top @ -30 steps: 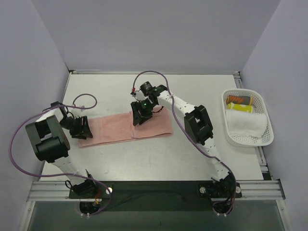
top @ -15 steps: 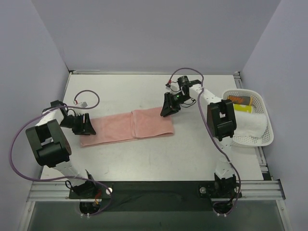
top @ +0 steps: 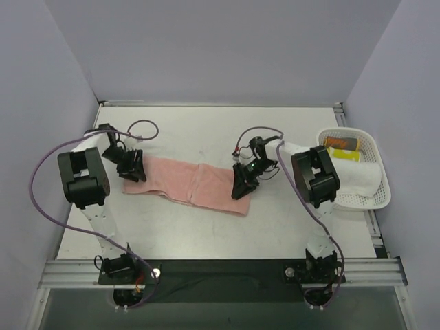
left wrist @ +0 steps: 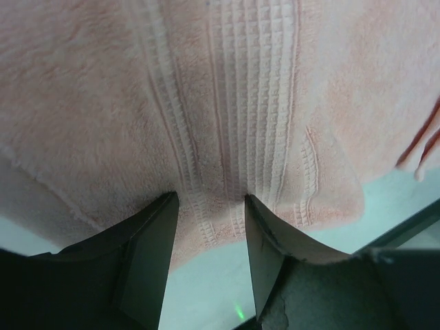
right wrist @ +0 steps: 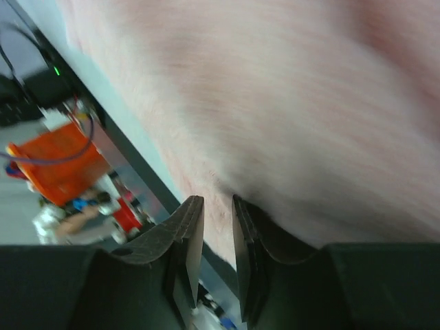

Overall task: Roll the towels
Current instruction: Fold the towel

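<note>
Item: salmon-pink towel [top: 185, 180], flat, unrolled, askew on the table [top: 206, 130].
Right gripper [top: 240, 187]: clenched on its right edge.
Left gripper [top: 134, 168]: jaws astride the left hem; whether they pinch it, I cannot tell.
Step, as I judge it: straightening.
Next: I lay it square, then roll from one end.

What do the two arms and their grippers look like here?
Both the left arm and right arm have white links with boxy black joint housings. A purple cable loops along each. The left gripper and right gripper are black, with flat wedge-shaped fingers.
</note>
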Motion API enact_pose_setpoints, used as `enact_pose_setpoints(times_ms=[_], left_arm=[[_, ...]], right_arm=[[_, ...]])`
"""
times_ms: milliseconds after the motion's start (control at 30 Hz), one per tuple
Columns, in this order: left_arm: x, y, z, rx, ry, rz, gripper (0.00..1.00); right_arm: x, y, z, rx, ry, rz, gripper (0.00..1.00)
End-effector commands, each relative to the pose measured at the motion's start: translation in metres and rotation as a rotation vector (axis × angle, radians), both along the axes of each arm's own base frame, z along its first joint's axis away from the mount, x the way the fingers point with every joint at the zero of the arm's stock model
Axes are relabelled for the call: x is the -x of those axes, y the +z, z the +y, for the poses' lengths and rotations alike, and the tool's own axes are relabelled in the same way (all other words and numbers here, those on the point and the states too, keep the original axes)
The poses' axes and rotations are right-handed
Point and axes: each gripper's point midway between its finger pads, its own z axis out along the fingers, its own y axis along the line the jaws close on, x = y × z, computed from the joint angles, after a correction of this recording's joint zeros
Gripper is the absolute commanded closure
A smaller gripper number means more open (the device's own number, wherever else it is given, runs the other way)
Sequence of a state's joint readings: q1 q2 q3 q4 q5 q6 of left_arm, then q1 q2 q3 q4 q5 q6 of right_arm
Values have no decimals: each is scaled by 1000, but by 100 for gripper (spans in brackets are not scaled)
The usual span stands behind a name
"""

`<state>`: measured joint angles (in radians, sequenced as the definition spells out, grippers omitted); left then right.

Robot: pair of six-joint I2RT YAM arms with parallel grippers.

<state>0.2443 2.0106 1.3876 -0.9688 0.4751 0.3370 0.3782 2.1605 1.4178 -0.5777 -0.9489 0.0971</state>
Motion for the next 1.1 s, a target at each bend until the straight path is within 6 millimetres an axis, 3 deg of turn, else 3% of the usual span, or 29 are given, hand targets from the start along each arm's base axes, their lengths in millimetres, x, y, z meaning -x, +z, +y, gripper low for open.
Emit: enact_pose_setpoints(times_ms=[0,33,100,133,200,233,267,333,367,467,500,700,900,933,1033,1067], left_arm=[[-93,-20,-12,-112,-100,-166,45],[-133,-4,-17,-122,-104,-245,45],[-157,17,-26,-90,-111,-295,43],[-176,41,-31,-68,-108,-364,42],[-183,65,-32,-54,-107,-417,41],[-181,89,-35,-43,-114,-466,40],[-171,87,-36,-37,-116,-446,40],[-152,101,-40,-33,-119,-447,40],[-132,85,-43,-21,-117,-389,41],[-107,75,-50,-4,-93,-337,42],[-91,58,-53,11,-89,-282,43],[-74,24,-70,10,-113,-202,44],[-88,-9,-86,21,-142,-160,45],[-97,-4,-106,34,-192,-191,45],[-117,-16,-135,47,-269,-219,45],[-139,-4,-145,55,-292,-281,45]], right_arm=[[58,37,1,-17,253,-94,75],[70,43,0,-30,294,-90,74],[69,61,-2,-61,291,-115,68],[57,71,-5,-77,253,-137,65],[37,82,-13,-90,192,-166,60],[26,83,-17,-80,162,-182,59],[5,88,-26,-67,116,-217,58],[-13,76,-38,3,93,-238,57],[-23,74,-43,16,80,-252,57],[-30,55,-52,77,88,-255,57],[-30,47,-53,87,92,-237,57],[-15,19,-51,66,112,-127,58],[18,8,-47,14,106,5,60],[30,5,-46,13,114,35,60],[50,5,-36,-3,144,80,60],[59,3,-33,-5,147,109,60]])
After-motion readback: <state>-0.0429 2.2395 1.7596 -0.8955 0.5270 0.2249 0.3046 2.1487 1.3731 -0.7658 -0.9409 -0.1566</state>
